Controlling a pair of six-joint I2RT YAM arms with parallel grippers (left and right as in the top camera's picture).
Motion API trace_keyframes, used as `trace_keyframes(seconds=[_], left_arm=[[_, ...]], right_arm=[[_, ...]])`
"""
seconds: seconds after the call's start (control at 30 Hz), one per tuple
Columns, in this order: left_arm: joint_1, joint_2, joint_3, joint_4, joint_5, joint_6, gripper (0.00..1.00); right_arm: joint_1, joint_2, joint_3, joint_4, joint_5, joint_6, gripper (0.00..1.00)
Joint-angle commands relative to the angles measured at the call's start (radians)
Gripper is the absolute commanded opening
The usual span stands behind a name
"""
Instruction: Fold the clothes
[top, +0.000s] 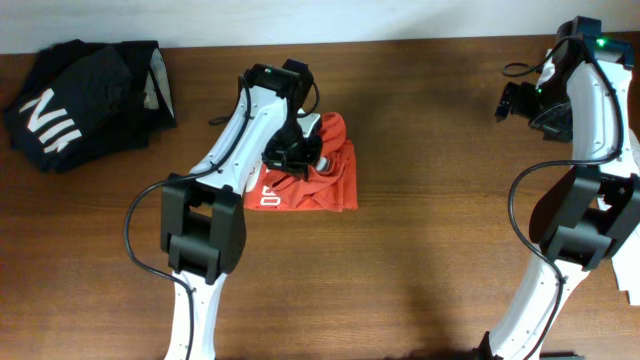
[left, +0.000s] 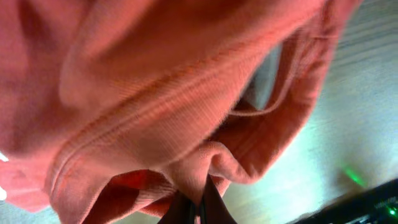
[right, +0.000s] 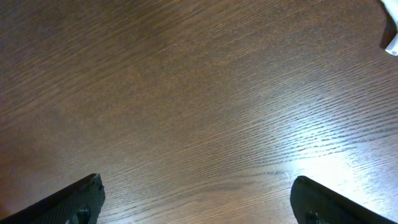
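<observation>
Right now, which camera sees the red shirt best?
The overhead view: it shows most of the red shirt, white print included. The left wrist view shows only blurry close-up folds pinched by the left gripper. The right wrist view shows none of it.

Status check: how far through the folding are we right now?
Done: nothing clearly finished; the black garment lies bundled at the overhead view's upper left, not neatly folded. In hand: the left tool is shut on an edge of the red-orange shirt, which is bunched up. Left: flattening and folding that shirt, then probably the black one. The right tool hangs open over bare table.
</observation>
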Motion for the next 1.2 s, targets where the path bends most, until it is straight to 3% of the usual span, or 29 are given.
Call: trace_keyframes(seconds=[0.0,0.2,0.23,0.3,0.33,0.5,0.6,0.67,0.8,1.03,1.17], left_arm=[[-0.06,-0.053,0.045,-0.002,0.027,-0.003,0.02],[-0.171,-0.041,0.031,0.029,0.026,-0.029,0.03],[-0.186,-0.041,0.031,0.036,0.026,-0.029,0.06],[-0.218,-0.041,0.031,0.039,0.026,-0.028,0.26],[-0.232,-0.041,0.031,0.04,0.026,-0.028,0.27],[-0.266,-0.042,0.079,0.011,0.014,0.013,0.21],[-0.234,-0.042,0.19,-0.021,-0.151,-0.053,0.37],[-0.17,-0.042,0.224,-0.005,-0.174,-0.077,0.53],[-0.099,-0.028,0.144,0.01,-0.077,-0.077,0.54],[-0.123,0.082,0.08,0.099,0.103,-0.078,0.54],[-0.121,0.138,0.08,0.104,0.1,-0.093,0.54]], right_arm=[[-0.005,-0.009,0.002,0.0,0.009,-0.002,0.99],[-0.005,-0.009,0.002,0.0,0.009,-0.002,0.99],[-0.005,-0.009,0.002,0.0,0.009,-0.002,0.99],[-0.005,-0.009,0.002,0.0,0.009,-0.002,0.99],[-0.005,-0.009,0.002,0.0,0.009,-0.002,0.99],[-0.005,-0.009,0.002,0.0,0.009,-0.002,0.99],[-0.005,-0.009,0.002,0.0,0.009,-0.002,0.99],[-0.005,-0.009,0.002,0.0,0.009,-0.002,0.99],[-0.005,-0.009,0.002,0.0,0.009,-0.002,0.99],[-0.005,-0.009,0.002,0.0,0.009,-0.002,0.99],[-0.005,-0.009,0.002,0.0,0.009,-0.002,0.99]])
